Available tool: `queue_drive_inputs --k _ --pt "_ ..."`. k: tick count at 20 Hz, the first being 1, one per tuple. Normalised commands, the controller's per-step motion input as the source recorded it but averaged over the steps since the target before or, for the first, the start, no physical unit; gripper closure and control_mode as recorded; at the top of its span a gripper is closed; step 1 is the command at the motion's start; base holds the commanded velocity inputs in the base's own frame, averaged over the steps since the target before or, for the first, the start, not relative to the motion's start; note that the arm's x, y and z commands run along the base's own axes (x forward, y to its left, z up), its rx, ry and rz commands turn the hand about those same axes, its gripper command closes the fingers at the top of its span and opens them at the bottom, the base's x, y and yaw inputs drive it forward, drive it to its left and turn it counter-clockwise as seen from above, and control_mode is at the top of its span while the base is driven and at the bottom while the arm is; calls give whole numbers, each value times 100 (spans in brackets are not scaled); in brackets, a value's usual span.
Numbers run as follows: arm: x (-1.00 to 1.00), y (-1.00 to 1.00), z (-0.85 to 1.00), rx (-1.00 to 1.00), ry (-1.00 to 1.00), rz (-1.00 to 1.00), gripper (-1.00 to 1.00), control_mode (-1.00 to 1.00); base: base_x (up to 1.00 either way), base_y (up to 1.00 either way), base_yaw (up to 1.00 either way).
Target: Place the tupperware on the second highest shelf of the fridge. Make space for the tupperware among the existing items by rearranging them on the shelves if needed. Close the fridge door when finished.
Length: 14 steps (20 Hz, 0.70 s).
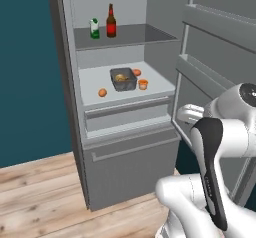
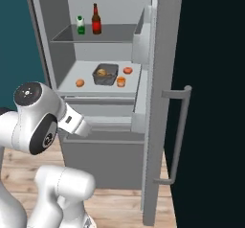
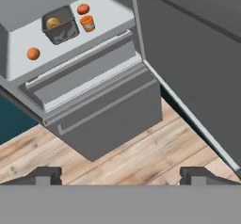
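The tupperware (image 1: 123, 79) sits mid-shelf on the second highest shelf (image 1: 160, 84); gripper (image 3: 121, 176) spread, empty. Next, probably, swing the fridge door (image 2: 165, 78) shut.

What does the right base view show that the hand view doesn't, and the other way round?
Right base view alone: the upper shelf with the bottle and carton, and the door's outer face with its handle.

Hand view alone: the open hand, holding nothing, high over the wood floor in front of the fridge.

Both: the pale shelf carrying the tupperware, the cup beside it and two orange balls, one near each end. The door stands open.
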Motion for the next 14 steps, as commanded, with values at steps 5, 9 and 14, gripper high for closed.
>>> queue_drive_inputs --k 5,9,14 --pt "0 0 0 0 0 0 -100 100 -40 0 3" --pt "0 0 0 0 0 0 -100 100 -28 0 2" --pt "0 0 0 0 0 0 -100 100 -24 0 3"
